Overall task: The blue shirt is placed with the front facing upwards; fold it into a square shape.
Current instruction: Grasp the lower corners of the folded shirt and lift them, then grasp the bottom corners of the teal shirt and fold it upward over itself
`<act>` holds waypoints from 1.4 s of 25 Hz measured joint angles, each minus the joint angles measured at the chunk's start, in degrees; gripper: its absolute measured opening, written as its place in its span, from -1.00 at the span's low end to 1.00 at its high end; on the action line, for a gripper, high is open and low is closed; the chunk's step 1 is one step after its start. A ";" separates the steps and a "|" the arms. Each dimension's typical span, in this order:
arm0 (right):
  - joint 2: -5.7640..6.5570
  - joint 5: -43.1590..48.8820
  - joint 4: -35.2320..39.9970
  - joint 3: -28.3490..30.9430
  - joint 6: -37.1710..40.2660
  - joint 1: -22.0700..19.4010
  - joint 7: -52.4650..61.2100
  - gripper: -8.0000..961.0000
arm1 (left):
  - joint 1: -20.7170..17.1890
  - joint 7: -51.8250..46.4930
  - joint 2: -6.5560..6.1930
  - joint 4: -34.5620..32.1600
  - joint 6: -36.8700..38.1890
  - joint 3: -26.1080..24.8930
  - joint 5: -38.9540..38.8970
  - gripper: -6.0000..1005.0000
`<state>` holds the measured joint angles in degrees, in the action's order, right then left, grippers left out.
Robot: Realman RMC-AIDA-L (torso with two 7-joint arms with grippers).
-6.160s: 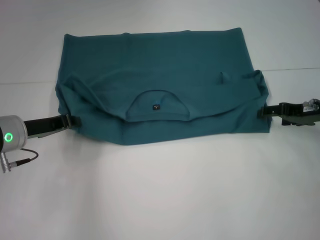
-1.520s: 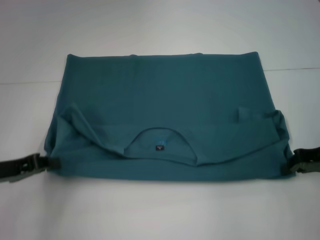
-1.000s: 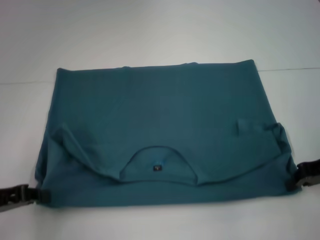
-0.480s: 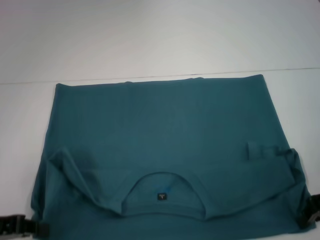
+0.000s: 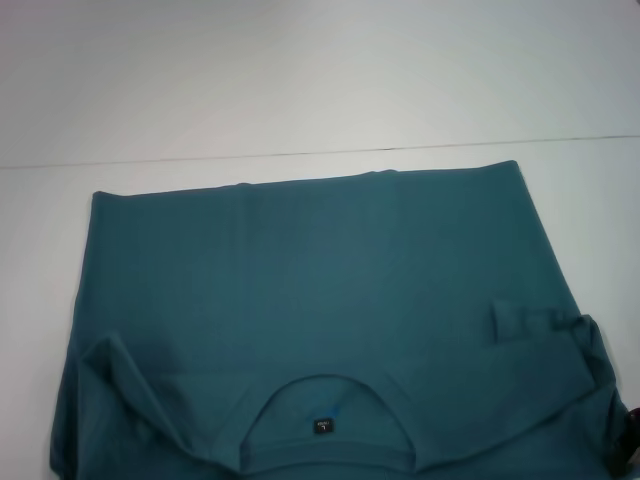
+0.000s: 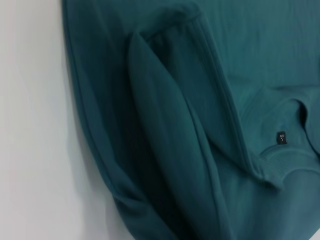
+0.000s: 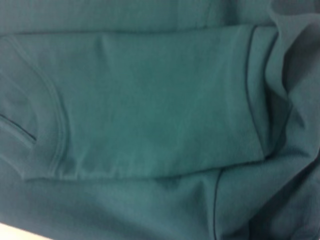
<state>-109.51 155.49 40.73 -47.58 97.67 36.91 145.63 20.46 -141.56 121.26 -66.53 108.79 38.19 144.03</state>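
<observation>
The blue shirt (image 5: 320, 270) lies folded on the white table (image 5: 300, 80), its near edge running out of the bottom of the head view. Its ribbed collar with the small dark neck label (image 5: 321, 425) faces up near the bottom middle. The lettering is hidden. Both sleeves are folded inward at the near corners. Only a dark sliver of my right gripper (image 5: 631, 445) shows at the shirt's near right corner. My left gripper is out of view. The left wrist view shows the folded left sleeve (image 6: 165, 135) and the label (image 6: 281, 138). The right wrist view is filled with shirt cloth (image 7: 150, 110).
A thin seam line (image 5: 200, 158) crosses the white table just beyond the shirt's far edge. Bare table lies beyond it and in a strip to the left of the shirt (image 6: 30, 125).
The shirt has slid toward me, its near edge now past the bottom of the head view. The left gripper has left the view and the right gripper is nearly gone at the right edge.
</observation>
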 joint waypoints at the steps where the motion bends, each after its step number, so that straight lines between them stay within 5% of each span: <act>1: 0.00 -0.10 0.18 0.22 0.38 0.00 -0.27 -0.86 | 0.01 0.00 -0.01 -0.07 0.12 -0.10 -0.04 -0.94; 9: 0.01 -4.62 3.73 5.61 3.21 0.59 -3.91 -0.85 | 4.16 0.28 -1.20 -0.23 0.29 -4.12 -0.66 -0.94; 16: 1.52 -8.37 4.24 10.82 1.88 1.54 -4.99 -0.85 | 10.99 -1.56 -3.83 4.18 -0.04 -5.77 -0.69 -0.94; 23: 2.65 -11.33 4.72 17.50 -1.85 1.56 -4.90 -0.84 | 13.87 -4.07 -5.19 4.73 -2.40 -6.57 -0.69 -0.94; 35: 2.09 -12.15 4.71 17.75 -10.99 4.00 -2.38 -0.84 | 19.85 -7.62 -8.20 12.62 -14.46 -5.03 -0.13 -0.94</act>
<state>-107.42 143.33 45.44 -29.83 86.67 40.91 143.26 40.31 -149.18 113.06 -53.92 94.33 33.17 143.90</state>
